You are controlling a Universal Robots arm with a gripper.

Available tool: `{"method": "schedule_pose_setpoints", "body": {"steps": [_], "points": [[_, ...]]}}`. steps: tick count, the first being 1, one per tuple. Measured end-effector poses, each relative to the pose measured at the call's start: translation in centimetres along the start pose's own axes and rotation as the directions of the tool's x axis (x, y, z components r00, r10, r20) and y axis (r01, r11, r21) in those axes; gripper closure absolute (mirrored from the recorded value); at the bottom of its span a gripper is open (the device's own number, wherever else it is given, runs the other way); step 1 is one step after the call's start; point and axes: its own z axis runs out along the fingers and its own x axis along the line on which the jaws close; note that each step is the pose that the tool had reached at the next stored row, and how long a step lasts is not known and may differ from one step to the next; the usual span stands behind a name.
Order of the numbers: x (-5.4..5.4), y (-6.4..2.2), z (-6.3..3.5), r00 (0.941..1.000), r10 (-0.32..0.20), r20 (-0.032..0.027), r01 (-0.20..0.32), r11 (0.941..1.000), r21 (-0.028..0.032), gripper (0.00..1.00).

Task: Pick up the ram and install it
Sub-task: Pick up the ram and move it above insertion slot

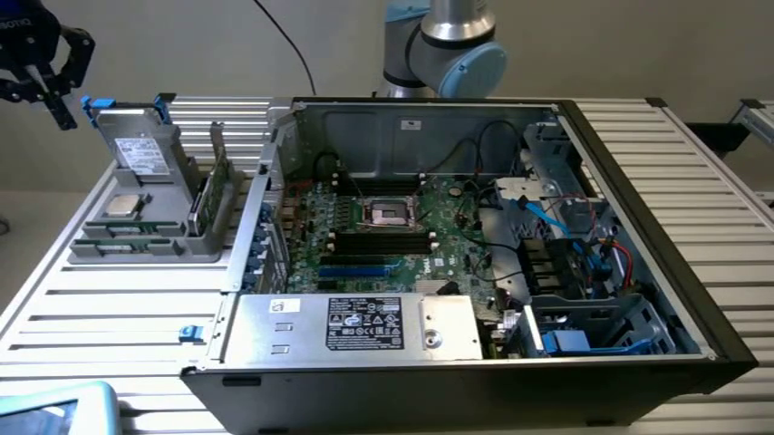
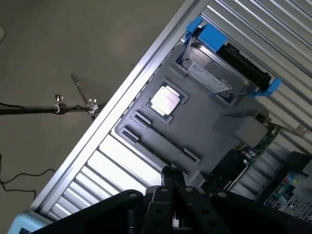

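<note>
The work is at its opening step, the approach to the pick. The black two-fingered gripper [image 1: 54, 109] hangs in the air at the exterior view's far left, above and beyond the corner of the slatted aluminium table [image 1: 708, 190], and it holds nothing. In the wrist view the gripper [image 2: 173, 184] has its fingers pressed together, with no gap between them.

The ram, a long thin green circuit-board stick [image 1: 209, 201], stands on its edge in the grey moulded plastic holder tray [image 1: 145, 249]. It sits on the side of the tray nearest the exterior camera and is well apart from the gripper. In the wrist view the ram [image 2: 258, 145] shows as a thin strip on the tray's near side. Also in the tray are a grey boxy drive with blue tabs [image 1: 145, 145], upright, and a small square silver processor chip [image 1: 125, 204], lying flat. Inside the case, the black memory slots [image 1: 381, 240] lie just below the processor socket on the green motherboard [image 1: 459, 245], and no stick can be made out in them.

As I judge it, a grasp calls for the fingers to part first. The hand then has to travel over the tray, past the tall drive, and line up across the stick's thin top edge so that the pads meet its flat faces
</note>
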Motion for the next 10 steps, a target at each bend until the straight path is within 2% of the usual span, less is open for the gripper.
{"method": "schedule_pose_setpoints", "body": {"steps": [5,10], "points": [[0.00,0.00,0.02,0.9959,-0.091,-0.0027,0.091,0.9959,0.0008,0.89],[0.00,0.00,0.02,0.9837,-0.180,-0.0057,0.180,0.9837,0.0012,0.89]]}}
